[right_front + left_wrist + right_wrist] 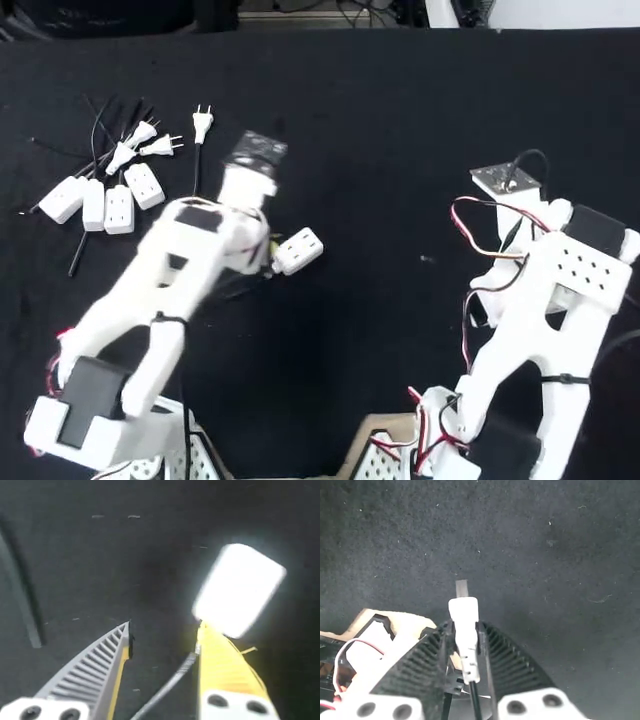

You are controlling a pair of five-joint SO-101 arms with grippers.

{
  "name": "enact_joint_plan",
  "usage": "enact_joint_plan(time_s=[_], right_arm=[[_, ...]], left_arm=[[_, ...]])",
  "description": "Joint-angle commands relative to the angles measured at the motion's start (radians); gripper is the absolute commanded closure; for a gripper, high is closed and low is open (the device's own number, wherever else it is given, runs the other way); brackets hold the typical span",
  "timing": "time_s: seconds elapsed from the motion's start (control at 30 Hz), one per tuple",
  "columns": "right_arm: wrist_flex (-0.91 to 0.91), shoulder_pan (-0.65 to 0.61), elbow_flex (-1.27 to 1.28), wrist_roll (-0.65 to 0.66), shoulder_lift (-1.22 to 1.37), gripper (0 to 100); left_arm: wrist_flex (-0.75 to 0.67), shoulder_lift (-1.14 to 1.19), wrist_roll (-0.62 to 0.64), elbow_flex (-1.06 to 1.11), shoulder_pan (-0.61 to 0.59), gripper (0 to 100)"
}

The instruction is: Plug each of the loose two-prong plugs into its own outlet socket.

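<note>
We've got the left tool (164, 627) half open, a white socket (237, 597) just beside it mid-desk (400, 150). The right tool (465, 630) is clamped on a white plug (463, 620), toward the desk's right edge.

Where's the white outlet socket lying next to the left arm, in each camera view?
High view: the outlet socket lies left of centre on the table, right beside the left arm.
Left wrist view: it is the bright white block just beyond the tip of the open left hand.
Right wrist view: this one faces the right hand, clamped on a plug.
Shared landmark: the black cloth.
</note>
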Motion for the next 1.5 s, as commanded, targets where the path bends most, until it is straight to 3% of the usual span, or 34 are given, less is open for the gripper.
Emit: enact_joint_plan(time_s=[0.0, 0.2, 0.53, 0.67, 0.83, 1.0, 1.17, 1.33, 1.47], right_arm=[[0.028, 0.008, -0.004, 0.011, -0.039, 98.8], [0.028, 0.015, -0.002, 0.011, -0.039, 98.8], [0.028, 0.015, -0.002, 0.011, -0.039, 98.8], [0.028, 0.014, -0.002, 0.011, -0.039, 98.8], [0.028, 0.002, -0.005, 0.009, -0.039, 98.8], [0.031, -0.160, -0.004, -0.021, -0.038, 98.8], [0.029, -0.454, -0.012, -0.193, -0.038, 98.8], [0.018, -0.713, -0.030, -0.341, -0.028, 98.8], [0.021, -0.756, -0.122, -0.377, 0.077, 98.8]], left_arm=[[-0.126, -0.002, -0.012, 0.013, -0.036, 78], [-0.368, 0.100, -0.011, 0.074, 0.019, 78], [-0.316, 0.057, -0.002, 0.079, 0.183, 78], [-0.304, -0.015, 0.054, 0.079, 0.174, 78], [-0.132, -0.123, 0.041, 0.082, 0.111, 78], [0.066, -0.215, 0.041, 0.105, -0.050, 78], [0.193, -0.293, -0.031, 0.220, -0.206, 78], [0.163, -0.358, -0.091, 0.397, -0.323, 78], [0.114, -0.407, -0.091, 0.478, -0.374, 78]])
